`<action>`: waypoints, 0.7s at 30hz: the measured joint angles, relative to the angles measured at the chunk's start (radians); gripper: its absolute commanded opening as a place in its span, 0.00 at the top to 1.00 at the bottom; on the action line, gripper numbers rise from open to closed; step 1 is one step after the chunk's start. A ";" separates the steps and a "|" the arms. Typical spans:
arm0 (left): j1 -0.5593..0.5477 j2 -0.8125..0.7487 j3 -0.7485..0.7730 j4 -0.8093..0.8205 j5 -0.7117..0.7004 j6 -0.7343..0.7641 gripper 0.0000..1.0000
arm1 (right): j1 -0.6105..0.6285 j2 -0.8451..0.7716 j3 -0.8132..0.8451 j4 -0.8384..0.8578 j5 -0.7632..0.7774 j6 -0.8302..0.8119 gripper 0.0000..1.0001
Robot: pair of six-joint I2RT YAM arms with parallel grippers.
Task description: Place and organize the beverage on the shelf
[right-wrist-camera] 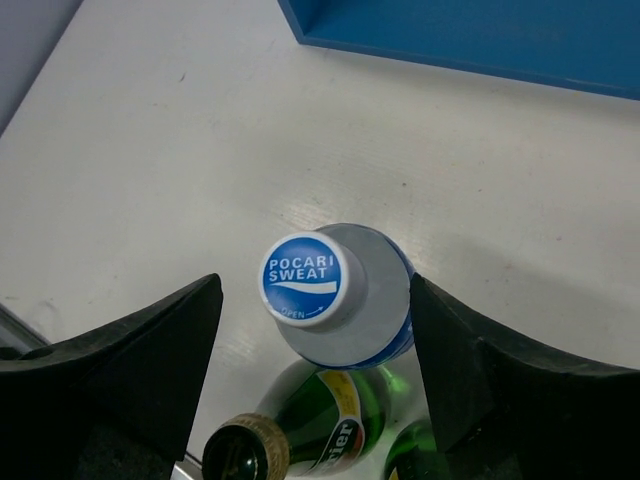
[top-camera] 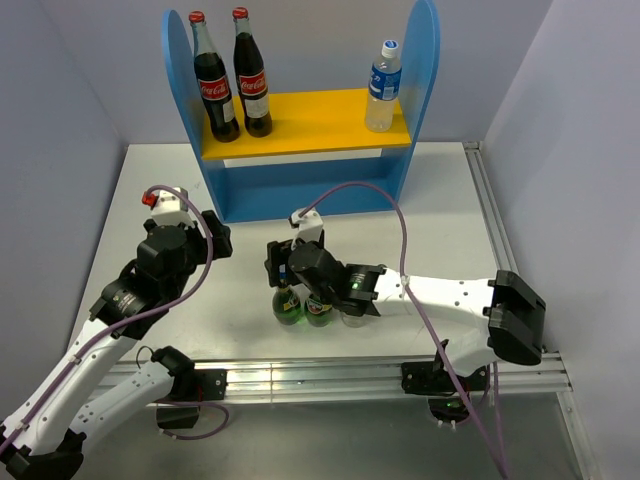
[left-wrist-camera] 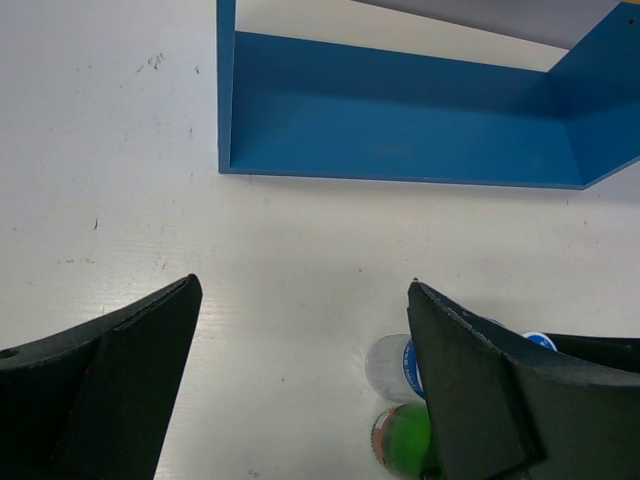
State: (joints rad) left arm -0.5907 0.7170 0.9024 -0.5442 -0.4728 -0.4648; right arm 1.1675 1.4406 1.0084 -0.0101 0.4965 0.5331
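Between the fingers of the right gripper (right-wrist-camera: 315, 295) there's a clear plastic water bottle with a blue cap and blue label (right-wrist-camera: 300, 278). It's standing upright, so its long axis points pretty much straight up at the wrist camera. The jaws are apart and straddling it. One pad looks like it's touching the bottle's shoulder or just beside it, and the other has a visible gap, so I'd call it not clamped yet.

Crowded right up against it on the near side are two dark green glass bottles with yellow labels (right-wrist-camera: 335, 420). From the top view, at least one clear pale-capped bottle (top-camera: 352, 315) stands just beside those.

Moving further out, the small two-tier blue rack with the yellow upper board (top-camera: 425, 60) lies straight ahead of the jaws across the white table (top-camera: 450, 200). On the yellow board, two tall dark red-capped cola bottles (top-camera: 215, 80) sit at the left and a second blue-capped water bottle (top-camera: 383, 85) at the right, with bare board between them.

The left gripper (left-wrist-camera: 305, 290) has its jaws wide apart with nothing in them. It hovers near the rack's left front corner, well apart from the bottle cluster, so the right arm is clearly the nearer one.

My guess is it needs to lift straight up first, or the green neighbours get knocked.
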 measured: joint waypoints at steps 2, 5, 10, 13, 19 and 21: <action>0.000 0.000 0.000 0.000 0.000 0.000 0.09 | 0.000 0.012 0.003 -0.001 0.015 -0.005 0.26; 0.000 -0.002 0.000 0.000 0.000 0.000 0.09 | 0.000 0.033 0.018 -0.006 0.045 -0.008 0.37; 0.000 -0.007 0.000 0.000 0.001 0.000 0.09 | 0.000 0.073 0.060 -0.016 0.085 -0.022 0.48; 0.000 -0.008 0.000 0.000 0.001 0.000 0.09 | 0.000 0.084 0.073 -0.021 0.098 -0.029 0.53; 0.000 -0.009 0.000 0.000 0.001 0.000 0.10 | 0.000 0.101 0.101 -0.035 0.117 -0.048 0.93; 0.000 -0.010 0.000 0.000 0.001 0.000 0.10 | 0.000 0.108 0.114 -0.045 0.120 -0.058 1.00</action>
State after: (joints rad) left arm -0.5907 0.7074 0.9024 -0.5442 -0.4717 -0.4644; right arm 1.1671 1.5486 1.1225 -0.0547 0.6167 0.4755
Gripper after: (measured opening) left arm 0.906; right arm 0.505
